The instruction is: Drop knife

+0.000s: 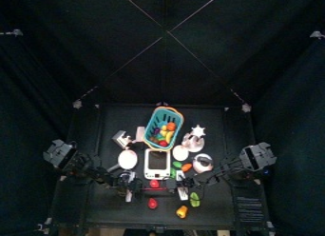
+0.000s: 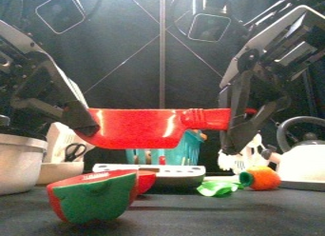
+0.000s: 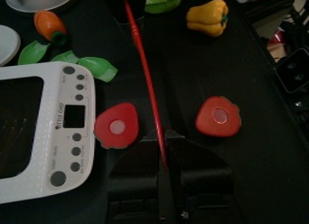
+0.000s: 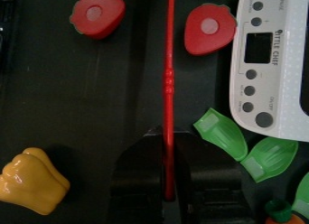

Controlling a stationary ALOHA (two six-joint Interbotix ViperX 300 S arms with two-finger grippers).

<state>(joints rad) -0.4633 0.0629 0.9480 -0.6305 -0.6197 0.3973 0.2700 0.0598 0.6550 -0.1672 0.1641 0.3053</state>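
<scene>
Light is dim overall; the black curtains and the bench (image 1: 108, 126) swallow most of it, but the top view still shows the whole bench around the teal basket (image 1: 165, 123). In the front view the red knife (image 2: 143, 124) is evenly lit, while the strawberry half (image 2: 91, 195) just below it looks soft. Both wrist views are clear, with faint sheen on the white scale (image 3: 36, 128).

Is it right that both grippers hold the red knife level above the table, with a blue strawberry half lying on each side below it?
Not quite: the strawberry halves are red, not blue, as the left wrist view shows. The left gripper and right gripper do hold the red knife level above the table.
</scene>
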